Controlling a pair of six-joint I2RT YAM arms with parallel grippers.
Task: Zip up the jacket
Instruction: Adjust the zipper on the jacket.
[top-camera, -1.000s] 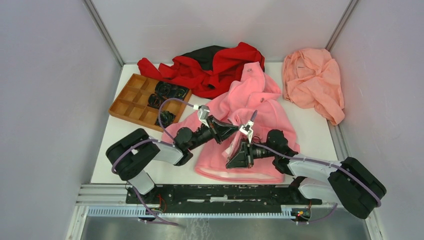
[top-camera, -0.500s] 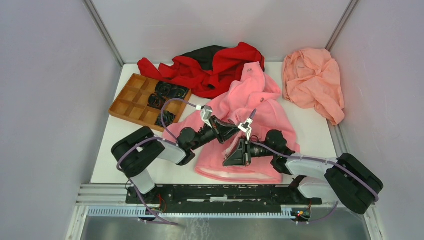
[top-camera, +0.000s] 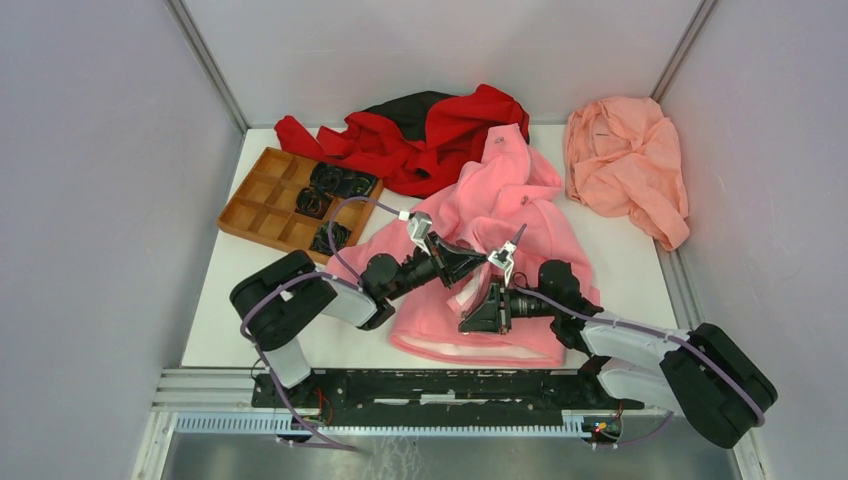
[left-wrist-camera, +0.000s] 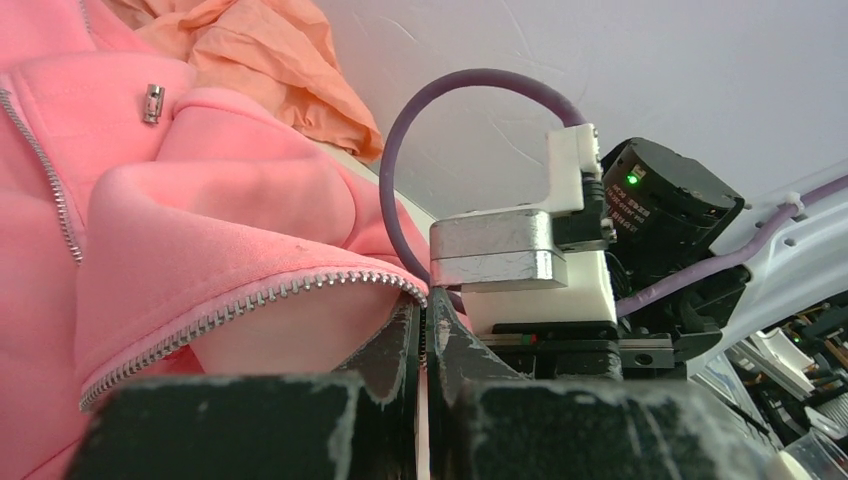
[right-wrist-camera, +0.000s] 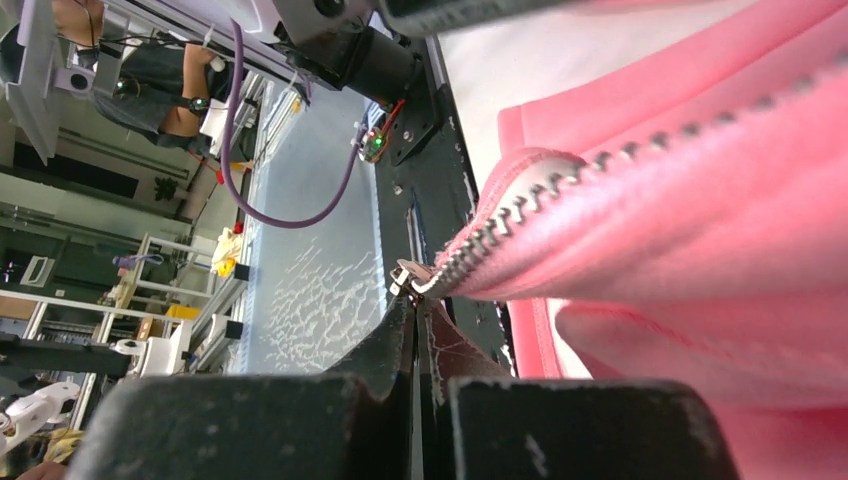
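The bright pink jacket (top-camera: 520, 205) lies open in the middle of the table, its hem toward me. My left gripper (top-camera: 482, 263) is shut on one front edge of the jacket; in the left wrist view (left-wrist-camera: 424, 312) the jaws pinch the fabric just below its zipper teeth (left-wrist-camera: 250, 303). My right gripper (top-camera: 466, 321) is shut on the bottom end of the other zipper edge; in the right wrist view (right-wrist-camera: 415, 300) a small metal zipper piece (right-wrist-camera: 405, 275) sits at the fingertips, with teeth (right-wrist-camera: 520, 205) running up from it. The two grippers are close together above the hem.
A red-and-black garment (top-camera: 430, 130) lies at the back. A salmon-peach cloth (top-camera: 625, 160) lies at the back right. A brown compartment tray (top-camera: 270, 200) with black items stands at the left. Walls enclose the table.
Both grippers have shifted slightly to the right while holding the zipper edges. The jacket front has moved a little with them.
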